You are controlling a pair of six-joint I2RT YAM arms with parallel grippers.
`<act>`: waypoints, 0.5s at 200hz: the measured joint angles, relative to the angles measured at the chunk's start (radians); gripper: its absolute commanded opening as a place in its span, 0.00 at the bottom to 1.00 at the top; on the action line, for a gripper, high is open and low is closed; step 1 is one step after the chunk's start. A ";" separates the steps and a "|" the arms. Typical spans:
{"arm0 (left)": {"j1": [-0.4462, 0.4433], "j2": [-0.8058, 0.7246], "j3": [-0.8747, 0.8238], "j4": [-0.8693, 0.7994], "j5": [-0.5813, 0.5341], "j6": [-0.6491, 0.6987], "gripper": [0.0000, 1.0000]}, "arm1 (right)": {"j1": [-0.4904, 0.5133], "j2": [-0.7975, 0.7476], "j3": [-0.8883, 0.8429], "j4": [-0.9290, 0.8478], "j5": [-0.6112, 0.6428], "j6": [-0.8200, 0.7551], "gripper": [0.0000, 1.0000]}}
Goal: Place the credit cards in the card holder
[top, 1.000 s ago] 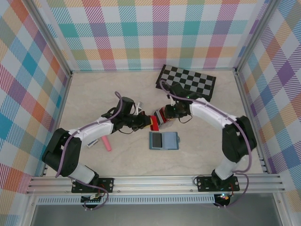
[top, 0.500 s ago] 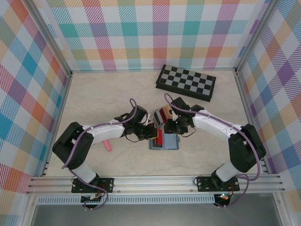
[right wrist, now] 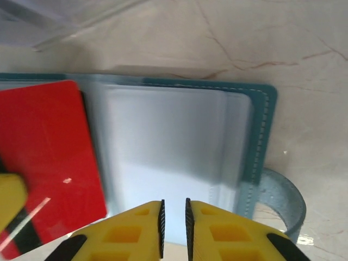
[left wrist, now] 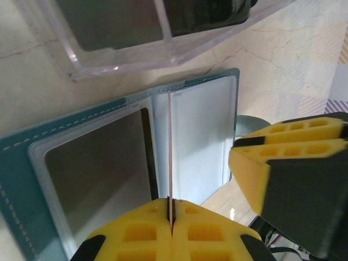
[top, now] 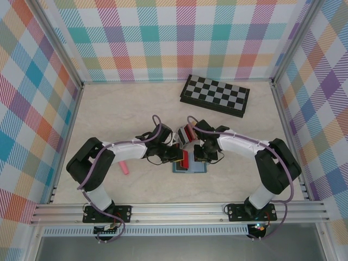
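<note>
The teal card holder (top: 197, 167) lies open on the table, its clear sleeves (right wrist: 168, 152) facing up. My left gripper (top: 177, 156) is shut on a red credit card (top: 185, 159). In the left wrist view that red credit card (left wrist: 169, 147) stands edge-on over the fold of the card holder (left wrist: 22, 157), pinched at my left gripper (left wrist: 171, 202). My right gripper (right wrist: 174, 204) hovers over the right sleeve, its jaws a narrow gap apart with nothing between them. The red credit card (right wrist: 49, 157) covers the holder's left half there. More credit cards (top: 188, 132) stand in a clear rack.
The clear rack (left wrist: 136, 54) sits just behind the holder. A chessboard (top: 215, 95) lies at the back right. A pink stick (top: 124, 167) rests left of the holder, under the left arm. The holder's strap loop (right wrist: 280, 198) sticks out at its right edge.
Both grippers have moved from the rack toward the near side, down over the open holder. The left one brought the red card along. The right jaws have narrowed.
</note>
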 measured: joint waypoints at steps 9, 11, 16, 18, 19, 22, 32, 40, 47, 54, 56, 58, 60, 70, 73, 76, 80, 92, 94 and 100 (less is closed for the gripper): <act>0.000 0.001 -0.001 0.013 0.002 0.000 0.00 | -0.009 0.002 -0.011 0.000 0.001 0.002 0.20; 0.000 0.001 -0.001 0.016 0.004 0.000 0.00 | -0.011 0.002 -0.013 0.000 0.001 0.002 0.20; 0.000 0.001 -0.002 0.023 0.008 0.000 0.00 | -0.015 0.002 -0.016 0.000 0.002 0.002 0.20; 0.000 0.001 -0.002 0.027 0.010 -0.001 0.00 | -0.016 0.002 -0.018 -0.001 0.002 0.002 0.20; 0.000 0.001 -0.003 0.029 0.010 -0.001 0.00 | -0.016 0.002 -0.018 -0.001 0.002 0.002 0.20; 0.000 0.001 -0.003 0.033 0.013 -0.001 0.00 | -0.019 0.002 -0.020 -0.001 0.002 0.002 0.20; 0.000 0.002 -0.005 0.049 0.021 -0.003 0.00 | -0.023 0.004 -0.023 0.000 0.008 0.002 0.20; 0.000 0.003 -0.009 0.062 0.026 -0.004 0.00 | -0.027 0.007 -0.023 0.000 0.013 0.002 0.20; -0.001 0.008 -0.010 0.068 0.028 -0.005 0.00 | -0.027 0.012 -0.024 0.002 0.020 0.002 0.19; -0.001 0.013 -0.011 0.075 0.030 -0.007 0.00 | -0.028 0.018 -0.026 0.005 0.024 0.002 0.19; -0.001 0.015 -0.011 0.077 0.030 -0.007 0.00 | -0.028 0.019 -0.027 0.005 0.024 0.003 0.19; -0.001 0.016 -0.013 0.080 0.030 -0.008 0.00 | -0.028 0.022 -0.028 0.007 0.025 0.003 0.19; -0.001 0.018 -0.014 0.081 0.030 -0.008 0.00 | -0.028 0.024 -0.029 0.007 0.026 0.003 0.19; -0.001 0.024 -0.023 0.090 0.030 -0.015 0.00 | -0.028 0.031 -0.032 0.010 0.027 0.005 0.19; -0.001 0.026 -0.024 0.091 0.031 -0.017 0.00 | -0.028 0.031 -0.032 0.011 0.027 0.005 0.19; -0.001 0.028 -0.027 0.092 0.031 -0.021 0.00 | -0.028 0.031 -0.032 0.012 0.027 0.006 0.19; -0.001 0.031 -0.031 0.097 0.032 -0.024 0.00 | -0.028 0.031 -0.032 0.012 0.027 0.006 0.19; -0.001 0.037 -0.040 0.114 0.037 -0.034 0.00 | -0.028 0.031 -0.034 0.014 0.028 0.008 0.18; -0.001 0.038 -0.041 0.116 0.038 -0.035 0.00 | -0.028 0.031 -0.034 0.014 0.028 0.008 0.18; -0.001 0.040 -0.043 0.124 0.042 -0.040 0.00 | -0.028 0.032 -0.034 0.014 0.028 0.009 0.18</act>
